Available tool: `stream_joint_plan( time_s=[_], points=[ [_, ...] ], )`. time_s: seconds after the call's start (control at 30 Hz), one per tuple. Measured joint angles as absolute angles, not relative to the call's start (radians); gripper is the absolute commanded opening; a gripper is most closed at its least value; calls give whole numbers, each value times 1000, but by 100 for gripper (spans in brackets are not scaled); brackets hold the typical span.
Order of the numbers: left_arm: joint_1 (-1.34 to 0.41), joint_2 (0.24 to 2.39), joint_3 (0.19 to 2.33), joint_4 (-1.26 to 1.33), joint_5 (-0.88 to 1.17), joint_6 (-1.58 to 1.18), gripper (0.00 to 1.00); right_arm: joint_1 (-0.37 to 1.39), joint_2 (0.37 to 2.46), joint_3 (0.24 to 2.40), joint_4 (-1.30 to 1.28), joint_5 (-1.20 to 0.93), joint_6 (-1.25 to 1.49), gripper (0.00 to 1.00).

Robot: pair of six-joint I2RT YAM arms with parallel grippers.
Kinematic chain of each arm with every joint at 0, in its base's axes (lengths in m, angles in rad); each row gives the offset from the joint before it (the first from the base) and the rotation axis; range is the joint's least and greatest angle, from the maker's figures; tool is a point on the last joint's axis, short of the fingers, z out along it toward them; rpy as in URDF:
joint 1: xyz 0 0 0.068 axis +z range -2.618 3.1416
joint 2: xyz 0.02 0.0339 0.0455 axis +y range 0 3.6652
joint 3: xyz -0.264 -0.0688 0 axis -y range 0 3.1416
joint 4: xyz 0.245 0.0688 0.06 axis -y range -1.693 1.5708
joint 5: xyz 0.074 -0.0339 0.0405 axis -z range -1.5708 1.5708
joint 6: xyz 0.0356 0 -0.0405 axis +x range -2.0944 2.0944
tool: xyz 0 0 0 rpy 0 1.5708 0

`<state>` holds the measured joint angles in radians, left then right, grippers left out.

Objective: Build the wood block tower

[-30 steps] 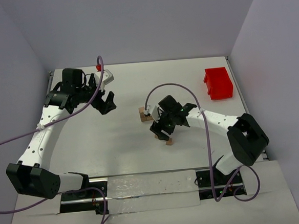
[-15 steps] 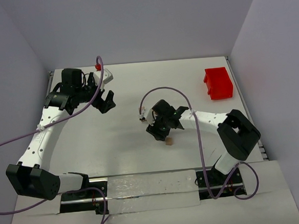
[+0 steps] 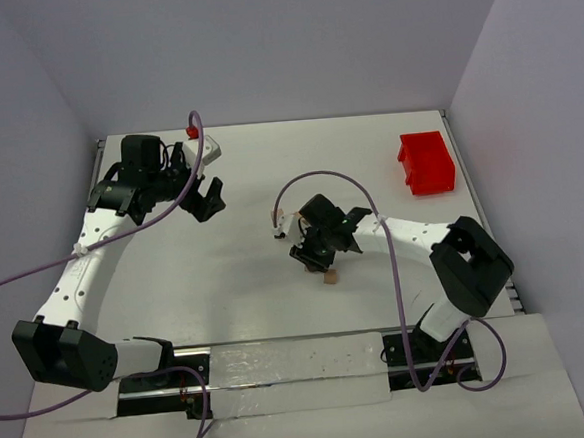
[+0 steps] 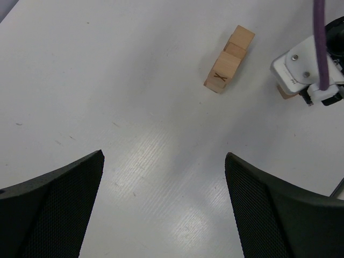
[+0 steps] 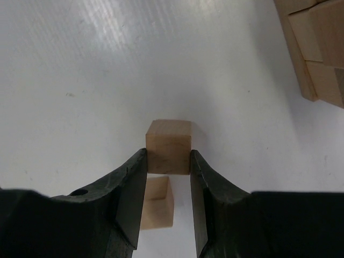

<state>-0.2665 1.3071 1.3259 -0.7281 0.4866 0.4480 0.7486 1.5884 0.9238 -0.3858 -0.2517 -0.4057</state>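
Starting far left with the left gripper (image 4: 164, 157): spread wide, gripping nothing, hanging above the table (image 3: 226, 284). On to the tower (image 4: 228, 60) at mid-table, low and compact. Just right of it, clamped tight on a single wood block (image 5: 168, 144) with the right gripper (image 5: 167, 161); near those fingers, a loose block (image 3: 329, 277) down on the table.

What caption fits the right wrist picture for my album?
Right gripper pinches a wood block; a second block shows between its fingers, tower at upper right.

Tan cube (image 5: 168, 142) in right gripper (image 5: 167, 160), 2nd cube (image 5: 157, 204) below, tower (image 5: 317, 54) nr
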Motion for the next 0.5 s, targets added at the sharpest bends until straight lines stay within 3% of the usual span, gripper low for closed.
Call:
stream_joint_plan(
  time_s=[0.27, 0.5],
  points=[
    [-266, 1316, 1322, -732, 529, 456, 99, 734, 1411, 997, -641, -315, -631, 0],
    [-266, 1353, 1321, -746, 573, 457, 99, 631, 1486, 1279, -855, -354, -823, 0]
  ],
)
